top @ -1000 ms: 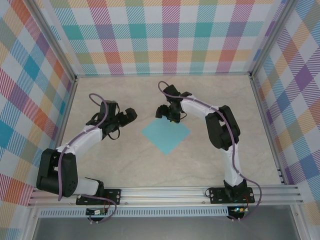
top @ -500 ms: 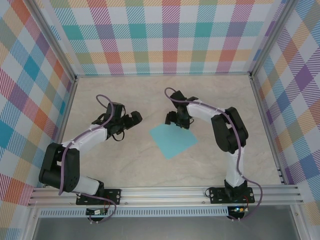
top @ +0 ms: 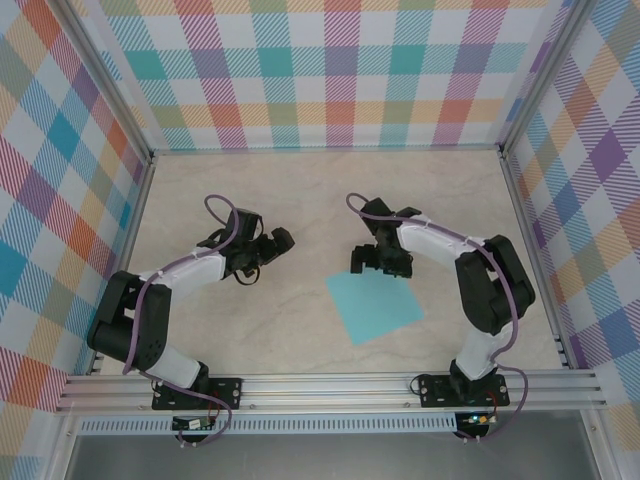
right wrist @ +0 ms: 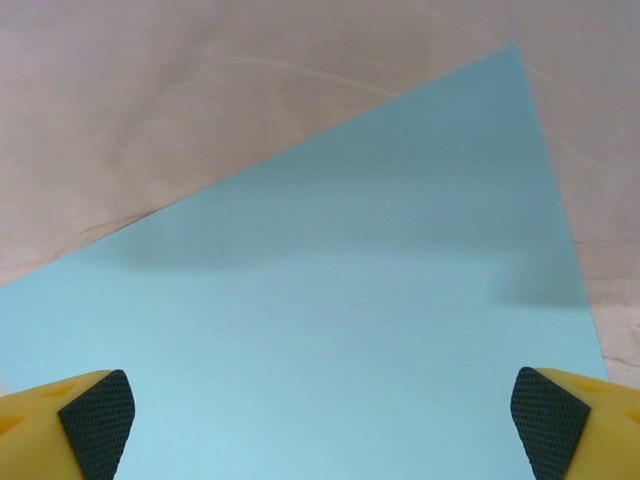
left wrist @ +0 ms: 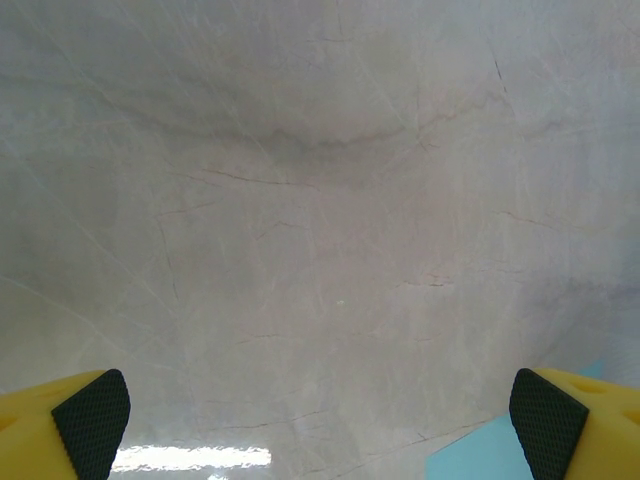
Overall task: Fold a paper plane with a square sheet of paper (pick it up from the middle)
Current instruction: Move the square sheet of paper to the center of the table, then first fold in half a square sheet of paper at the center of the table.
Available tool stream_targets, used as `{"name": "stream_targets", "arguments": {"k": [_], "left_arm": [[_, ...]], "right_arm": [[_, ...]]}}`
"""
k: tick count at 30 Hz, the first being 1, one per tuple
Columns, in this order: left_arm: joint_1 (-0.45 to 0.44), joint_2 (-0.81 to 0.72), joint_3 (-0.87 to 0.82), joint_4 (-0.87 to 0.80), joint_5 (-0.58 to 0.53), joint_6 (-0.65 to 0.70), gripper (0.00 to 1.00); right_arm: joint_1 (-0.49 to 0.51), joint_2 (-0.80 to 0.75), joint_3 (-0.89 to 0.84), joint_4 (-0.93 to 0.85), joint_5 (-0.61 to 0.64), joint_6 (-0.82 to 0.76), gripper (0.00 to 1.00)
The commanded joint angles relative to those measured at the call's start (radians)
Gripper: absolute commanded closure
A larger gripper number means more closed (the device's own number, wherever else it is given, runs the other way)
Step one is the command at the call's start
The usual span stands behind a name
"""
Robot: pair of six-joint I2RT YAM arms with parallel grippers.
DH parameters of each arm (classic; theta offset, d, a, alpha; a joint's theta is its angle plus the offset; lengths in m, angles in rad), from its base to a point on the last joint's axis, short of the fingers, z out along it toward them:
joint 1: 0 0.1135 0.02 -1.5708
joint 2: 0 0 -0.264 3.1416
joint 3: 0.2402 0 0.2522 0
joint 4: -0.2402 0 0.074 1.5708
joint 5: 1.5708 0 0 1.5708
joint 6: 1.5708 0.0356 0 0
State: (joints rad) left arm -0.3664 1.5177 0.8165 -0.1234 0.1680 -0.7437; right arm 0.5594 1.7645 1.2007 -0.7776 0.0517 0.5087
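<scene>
Jaws of the right gripper (right wrist: 320, 425) stand wide apart just above the square sheet of paper (right wrist: 330, 300), flat on the table (right wrist: 150, 100), its near edges cut off. Left gripper (left wrist: 320, 410) gapes too; a turquoise corner shows beside one finger.

Can't see whole sheet (right wrist: 320, 330) in R wrist view: cut off at btm + left edges. Same w/ fingers (right wrist: 95, 410), cropped to tips in btm corners. In L wrist view, just a sliver of sheet (left wrist: 480, 455) at btm edge, partly behind one finger (left wrist: 545, 415). From top, part of sheet's (top: 375, 308) far edge covered by right gripper (top: 375, 265); can't judge jaw gap there, too small.
</scene>
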Motion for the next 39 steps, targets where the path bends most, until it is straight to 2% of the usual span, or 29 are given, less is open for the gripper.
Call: {"name": "stream_targets", "arguments": {"k": [1, 7, 17, 25, 34, 37, 39], "left_arm": [[-0.019, -0.020, 0.004, 0.008, 0.007, -0.026, 0.00], [-0.019, -0.023, -0.001, 0.002, -0.002, -0.027, 0.00], [-0.020, -0.007, 0.013, -0.011, -0.006, -0.025, 0.00], [-0.020, 0.002, 0.023, -0.018, -0.003, -0.023, 0.00], [-0.022, -0.007, 0.026, -0.032, -0.008, -0.023, 0.00], [-0.022, -0.011, 0.021, -0.033, -0.011, -0.024, 0.00], [-0.022, -0.013, 0.018, -0.030, -0.010, -0.027, 0.00]], "right_arm": [[0.040, -0.021, 0.028, -0.090, -0.043, -0.201, 0.00], [0.115, 0.033, 0.026, -0.115, -0.005, -0.233, 0.00], [0.122, 0.141, 0.017, -0.143, 0.047, -0.170, 0.01], [0.119, 0.209, -0.027, -0.084, -0.029, -0.148, 0.04], [0.101, 0.213, -0.036, -0.055, -0.021, -0.130, 0.14], [0.100, 0.165, -0.031, -0.041, -0.033, -0.123, 0.22], [0.099, 0.118, -0.022, -0.025, -0.062, -0.112, 0.33]]}}
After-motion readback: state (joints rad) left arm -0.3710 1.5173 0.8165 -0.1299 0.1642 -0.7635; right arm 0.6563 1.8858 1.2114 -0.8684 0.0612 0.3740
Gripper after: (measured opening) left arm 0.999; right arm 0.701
